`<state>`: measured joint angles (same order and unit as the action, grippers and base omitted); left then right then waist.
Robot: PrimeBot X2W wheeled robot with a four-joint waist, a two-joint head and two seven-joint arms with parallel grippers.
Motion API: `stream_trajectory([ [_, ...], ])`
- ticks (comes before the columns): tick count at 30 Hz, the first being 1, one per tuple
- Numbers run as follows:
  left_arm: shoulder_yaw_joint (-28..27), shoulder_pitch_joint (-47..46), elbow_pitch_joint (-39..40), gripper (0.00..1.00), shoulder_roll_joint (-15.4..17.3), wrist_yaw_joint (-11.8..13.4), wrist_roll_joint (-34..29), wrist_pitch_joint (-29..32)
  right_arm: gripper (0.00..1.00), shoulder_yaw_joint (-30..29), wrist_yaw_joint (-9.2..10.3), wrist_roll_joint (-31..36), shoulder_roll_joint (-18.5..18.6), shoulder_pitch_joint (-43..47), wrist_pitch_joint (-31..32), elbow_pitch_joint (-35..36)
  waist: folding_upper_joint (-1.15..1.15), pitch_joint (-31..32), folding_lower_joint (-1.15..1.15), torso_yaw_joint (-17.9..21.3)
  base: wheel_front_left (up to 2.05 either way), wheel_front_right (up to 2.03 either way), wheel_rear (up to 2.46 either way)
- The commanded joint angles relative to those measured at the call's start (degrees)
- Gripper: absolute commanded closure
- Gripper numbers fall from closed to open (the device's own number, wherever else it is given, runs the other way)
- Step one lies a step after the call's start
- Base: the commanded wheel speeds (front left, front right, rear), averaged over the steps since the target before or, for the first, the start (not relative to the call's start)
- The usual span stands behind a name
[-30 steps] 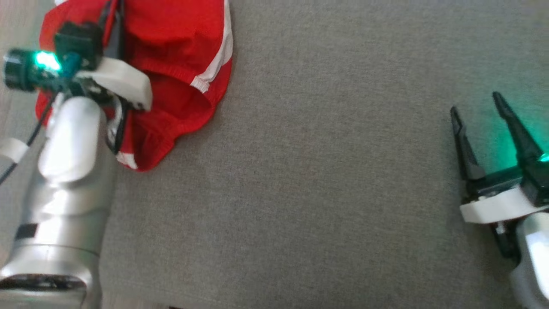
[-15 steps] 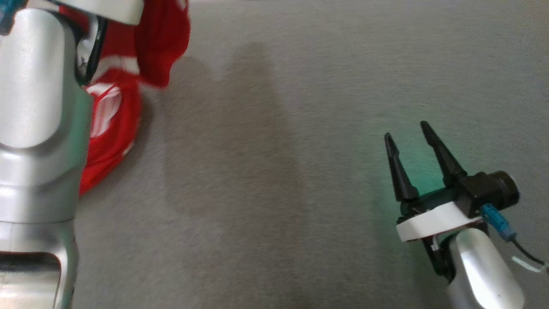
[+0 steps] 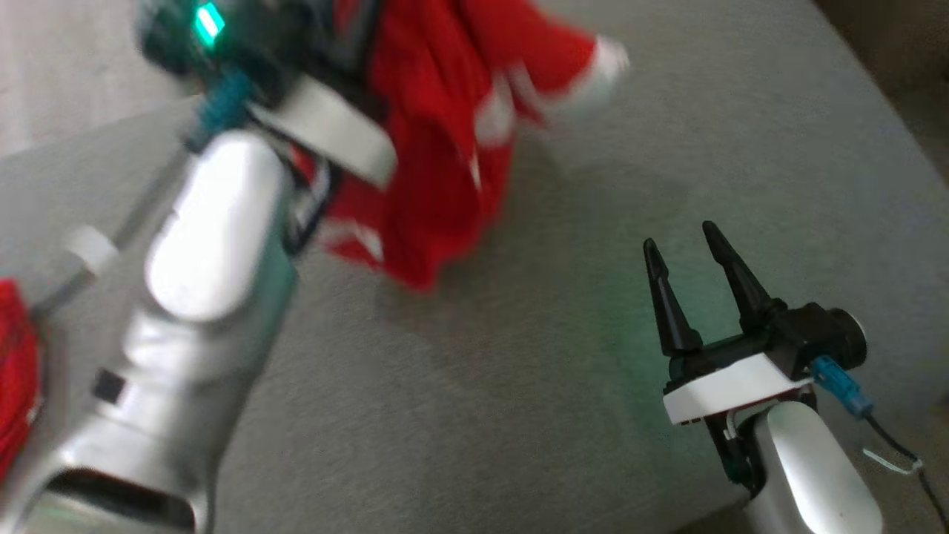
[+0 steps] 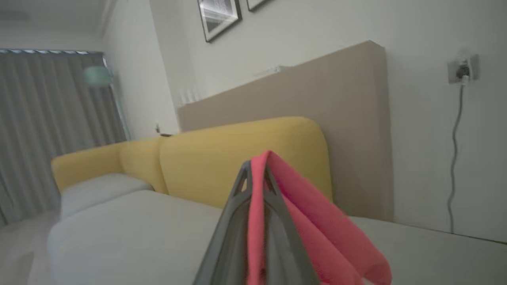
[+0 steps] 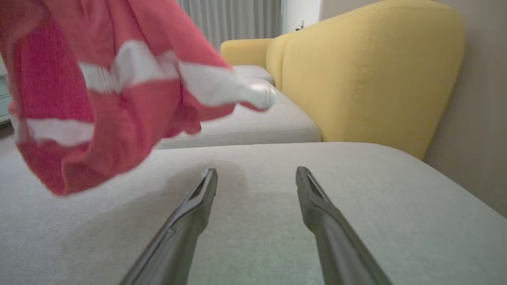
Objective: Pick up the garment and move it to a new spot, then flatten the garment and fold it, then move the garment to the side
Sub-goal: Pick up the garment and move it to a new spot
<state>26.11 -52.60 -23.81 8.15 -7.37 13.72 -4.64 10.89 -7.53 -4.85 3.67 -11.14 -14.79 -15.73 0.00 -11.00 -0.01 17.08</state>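
The garment (image 3: 437,148) is red with white stripes, and it hangs bunched in the air above the grey cushion (image 3: 519,386). In the left wrist view my left gripper (image 4: 256,170) is shut on a fold of the garment (image 4: 305,209), which drapes down to the right of the fingers. My left arm (image 3: 215,222) reaches up from the lower left. My right gripper (image 3: 680,237) stands open and empty low over the cushion, to the right of the cloth. In the right wrist view the garment (image 5: 107,99) swings blurred at the upper left, ahead of my open right gripper (image 5: 256,171).
A yellow sofa back (image 5: 368,71) rises behind the cushion, with a beige panel (image 4: 317,91) and wall behind it. The cushion's edge meets the panel at the upper right. More red fabric (image 3: 15,363) shows at the left edge.
The head camera has swung. The garment has left the cushion and now hangs from my left gripper, swinging right. My right gripper stays open.
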Motion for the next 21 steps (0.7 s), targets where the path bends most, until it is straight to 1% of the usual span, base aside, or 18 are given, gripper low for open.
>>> stream_trajectory([
  [1,1.2,1.5,-1.6,1.0,0.8,-0.1,1.3,-2.0,0.0,1.3,0.04,-0.6,-0.7,-1.2,-0.2,1.3,0.0,-0.4,0.01,4.5,0.0,0.0,0.0],
  [2,2.1,3.0,-3.5,1.0,0.2,-0.1,2.1,-3.3,0.0,1.2,0.04,-0.8,-0.7,-0.9,-0.2,1.2,0.0,-0.5,0.01,4.7,0.0,0.0,0.0],
  [3,2.8,4.6,-5.6,0.53,-0.4,-0.1,2.7,-4.7,0.0,1.3,0.04,-1.2,-0.8,-0.6,-0.2,1.0,0.0,-0.6,0.01,4.9,0.0,0.0,0.0],
  [4,3.4,6.1,-7.7,0.0,-1.0,-0.1,3.0,-5.9,0.0,1.6,0.04,-1.7,-0.8,-0.4,-0.2,0.8,0.0,-0.6,0.01,5.0,0.0,0.0,0.0],
  [5,3.7,7.6,-9.4,0.0,-1.5,0.2,3.1,-7.2,0.0,1.8,0.04,-2.1,-0.8,-0.2,-0.2,0.6,0.0,-0.6,0.01,5.1,0.0,0.0,0.0],
  [6,3.7,7.6,-9.4,0.0,-1.5,0.2,3.1,-7.2,0.0,1.8,0.04,-2.1,-0.8,-0.2,-0.2,0.6,0.0,-0.6,0.01,5.1,0.0,0.0,0.0],
  [7,3.7,9.1,-11.0,0.0,-2.1,0.8,3.2,-8.3,0.0,2.1,0.04,-2.5,-0.8,0.0,-0.2,0.4,0.0,-0.5,0.01,5.1,0.0,0.0,0.0],
  [9,3.4,12.3,-12.9,0.0,-3.1,3.0,3.4,-9.8,0.0,2.2,0.04,-3.0,-0.8,0.4,-0.2,0.2,0.0,-0.1,0.01,4.7,0.0,0.0,0.0],
  [11,2.4,15.7,-12.3,0.0,-4.0,5.6,3.7,-10.3,0.0,2.0,0.04,-3.3,-0.8,0.9,-0.2,0.1,0.0,0.7,0.01,3.6,0.0,0.0,0.0],
  [13,0.5,19.8,-7.5,0.0,-4.6,8.6,3.2,-10.3,0.0,1.7,0.04,-3.3,-0.8,1.5,-0.2,0.1,0.0,1.6,0.01,2.1,0.0,0.0,0.0],
  [15,-1.0,24.7,-2.7,0.0,-4.9,10.7,2.1,-10.3,0.0,1.4,0.04,-3.0,-0.8,2.2,-0.2,-0.2,0.0,3.0,0.01,0.3,0.0,0.0,0.0],
  [21,-6.7,38.9,9.8,0.0,-5.2,14.1,0.0,-10.3,0.0,-0.3,0.04,-1.8,-0.8,4.9,-0.2,-0.8,0.0,8.3,0.01,-4.9,0.0,0.0,0.0],
])
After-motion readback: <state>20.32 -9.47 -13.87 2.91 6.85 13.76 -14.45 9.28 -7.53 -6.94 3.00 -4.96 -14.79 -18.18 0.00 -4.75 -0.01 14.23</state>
